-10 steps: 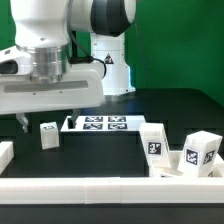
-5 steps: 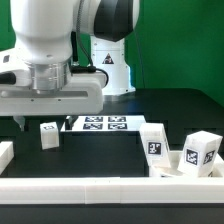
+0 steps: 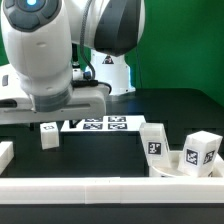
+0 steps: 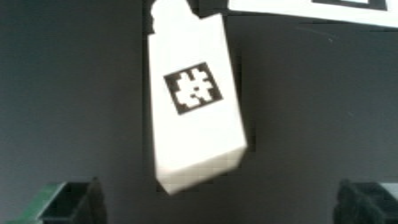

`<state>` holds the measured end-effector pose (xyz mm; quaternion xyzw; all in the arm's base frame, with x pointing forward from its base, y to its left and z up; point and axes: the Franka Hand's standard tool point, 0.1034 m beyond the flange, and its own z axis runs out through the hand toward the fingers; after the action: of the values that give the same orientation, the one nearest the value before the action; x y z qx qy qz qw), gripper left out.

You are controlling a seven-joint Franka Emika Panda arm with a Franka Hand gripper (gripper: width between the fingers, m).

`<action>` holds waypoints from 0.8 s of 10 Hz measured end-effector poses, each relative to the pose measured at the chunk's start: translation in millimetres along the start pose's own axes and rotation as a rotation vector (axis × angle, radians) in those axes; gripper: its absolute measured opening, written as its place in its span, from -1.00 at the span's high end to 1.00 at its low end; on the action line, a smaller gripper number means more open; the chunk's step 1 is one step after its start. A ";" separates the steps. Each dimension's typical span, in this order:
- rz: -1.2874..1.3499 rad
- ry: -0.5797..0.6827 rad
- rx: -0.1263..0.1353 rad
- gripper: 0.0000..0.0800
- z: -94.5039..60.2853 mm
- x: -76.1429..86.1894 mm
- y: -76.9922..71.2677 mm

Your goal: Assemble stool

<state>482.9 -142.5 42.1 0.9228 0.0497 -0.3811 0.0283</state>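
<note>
Jaws stand released, wide apart, above one stool leg resting on the dark surface just beside the marker board, on the exterior view's left of it. Better, I judge, to center over this slightly tilted leg, then descend straight before closing

The stool leg looks smooth matt white plastic, the table matt black, the arm shell glossy.
</note>
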 end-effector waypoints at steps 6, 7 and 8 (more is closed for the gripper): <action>-0.008 -0.241 -0.059 -0.62 10.9 4.5 12.5; -0.008 -0.242 -0.058 -0.62 11.6 4.2 12.7; -0.008 -0.244 -0.055 -0.62 13.8 4.0 12.2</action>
<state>477.5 -155.7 29.8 0.8682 0.0602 -0.4892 0.0580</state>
